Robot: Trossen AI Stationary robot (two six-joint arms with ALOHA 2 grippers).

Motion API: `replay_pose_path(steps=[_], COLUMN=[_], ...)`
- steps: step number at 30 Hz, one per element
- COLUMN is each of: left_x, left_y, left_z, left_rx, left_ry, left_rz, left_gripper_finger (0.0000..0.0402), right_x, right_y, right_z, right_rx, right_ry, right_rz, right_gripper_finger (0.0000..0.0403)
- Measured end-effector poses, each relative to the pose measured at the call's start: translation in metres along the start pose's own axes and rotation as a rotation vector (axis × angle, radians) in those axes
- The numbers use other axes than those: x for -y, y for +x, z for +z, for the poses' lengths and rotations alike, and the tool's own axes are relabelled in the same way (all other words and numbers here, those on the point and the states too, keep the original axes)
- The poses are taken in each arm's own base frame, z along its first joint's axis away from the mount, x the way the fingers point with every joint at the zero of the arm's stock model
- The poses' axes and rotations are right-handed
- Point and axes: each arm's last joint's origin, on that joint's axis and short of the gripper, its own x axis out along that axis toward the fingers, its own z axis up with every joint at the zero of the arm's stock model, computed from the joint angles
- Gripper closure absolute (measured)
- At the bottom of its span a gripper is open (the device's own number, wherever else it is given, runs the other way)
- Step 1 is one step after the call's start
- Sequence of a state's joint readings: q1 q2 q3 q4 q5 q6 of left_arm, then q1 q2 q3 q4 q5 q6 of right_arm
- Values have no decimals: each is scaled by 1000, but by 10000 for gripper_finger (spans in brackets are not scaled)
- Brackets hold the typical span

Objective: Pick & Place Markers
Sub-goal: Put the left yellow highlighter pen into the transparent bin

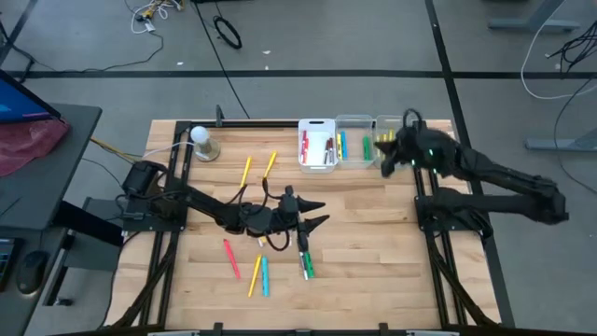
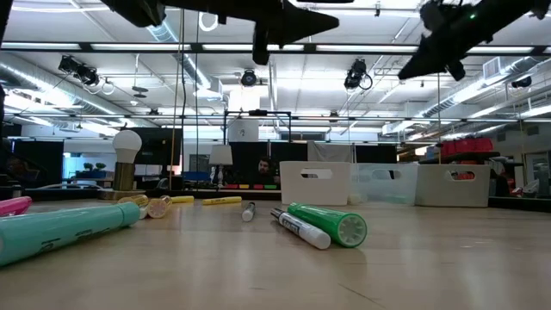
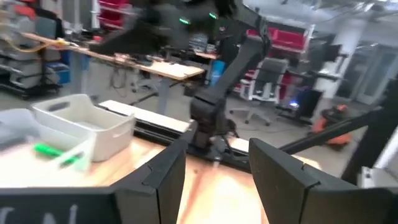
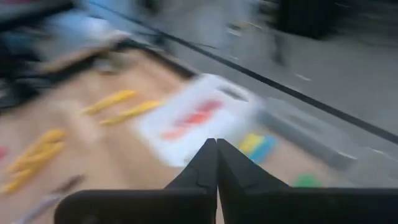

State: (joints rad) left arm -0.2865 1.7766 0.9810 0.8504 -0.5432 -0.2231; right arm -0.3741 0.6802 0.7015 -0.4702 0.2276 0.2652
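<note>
Several markers lie flat on the wooden table (image 1: 373, 243): two yellow ones (image 1: 245, 170) toward the far side, and pink (image 1: 231, 259), yellow (image 1: 254, 276), cyan (image 1: 265, 276), green (image 1: 307, 266) and white-barrelled (image 2: 301, 229) ones nearer. My left gripper (image 1: 319, 213) hangs open above the table's middle, level, with nothing between its fingers (image 3: 165, 180). My right gripper (image 4: 216, 155) is shut and empty, raised over the far right by the bins. The white bin (image 1: 317, 145) holds red markers; the clear bin (image 1: 353, 140) holds yellow and cyan ones.
A third bin (image 1: 387, 138) with yellow markers stands at the far right of the row. A white bulb on a base (image 1: 202, 142) stands at the far left corner. Bare wood lies at the near right of the table.
</note>
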Motion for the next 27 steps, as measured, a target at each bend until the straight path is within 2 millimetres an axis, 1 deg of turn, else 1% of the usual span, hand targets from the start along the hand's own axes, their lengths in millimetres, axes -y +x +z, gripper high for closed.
replay_pose_path(steps=[3,6,9,11,13,18,20,24,27], left_x=[4,9,16,22,26,37,39,36,30], left_y=[-9,-21,-35,-44,-51,-69,-75,-82,-85], left_z=[7,13,17,17,16,6,1,-8,-15], left_rx=[-29,-72,-102,-118,-126,-167,-183,-226,-281], left_ry=[36,82,117,142,156,202,205,160,92], left_rz=[67,135,196,235,267,327,350,386,401], left_gripper_finger=[220,220,220,220,220,220,220,220,220], right_x=[-22,-41,-58,-68,-75,-91,-94,-98,-100], right_y=[-2,3,8,7,7,3,3,2,2], right_z=[-21,-51,-80,-94,-106,-126,-131,-137,-138], right_rx=[50,85,123,156,153,117,111,92,70], right_ry=[-21,-61,-116,-136,-159,-238,-260,-285,-288], right_rz=[184,332,440,488,495,472,452,452,514], right_gripper_finger=[397,400,401,401,401,401,401,401,396])
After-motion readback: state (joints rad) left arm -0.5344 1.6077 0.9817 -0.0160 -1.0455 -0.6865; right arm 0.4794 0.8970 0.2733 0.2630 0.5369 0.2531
